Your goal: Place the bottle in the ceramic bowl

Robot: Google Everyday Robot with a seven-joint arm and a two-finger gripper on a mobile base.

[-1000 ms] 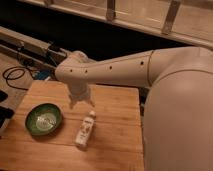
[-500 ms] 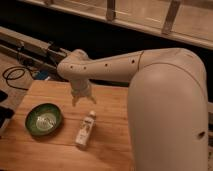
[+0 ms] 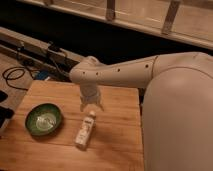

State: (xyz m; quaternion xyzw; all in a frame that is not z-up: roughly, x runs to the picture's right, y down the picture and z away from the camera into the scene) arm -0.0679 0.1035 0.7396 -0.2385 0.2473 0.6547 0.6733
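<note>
The end effector [image 3: 92,104] is held spread over the bottle [image 3: 86,130] at centre, for grasping. The ceramic bowl [image 3: 44,119] is located lower left.

Wooden table [image 3: 120,152]: bowl [image 3: 30,123], bottle [image 3: 86,130]; gripper [image 3: 92,107] above.

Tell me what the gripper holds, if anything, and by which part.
Nothing. The gripper hangs open over the cap end of the bottle, which lies on the table beside the ceramic bowl.

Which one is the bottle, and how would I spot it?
Find the wooden table. Right of the green bowl, the bottle lies flat, its cap end under the gripper with open jaws. It is the only slim white thing on it.
</note>
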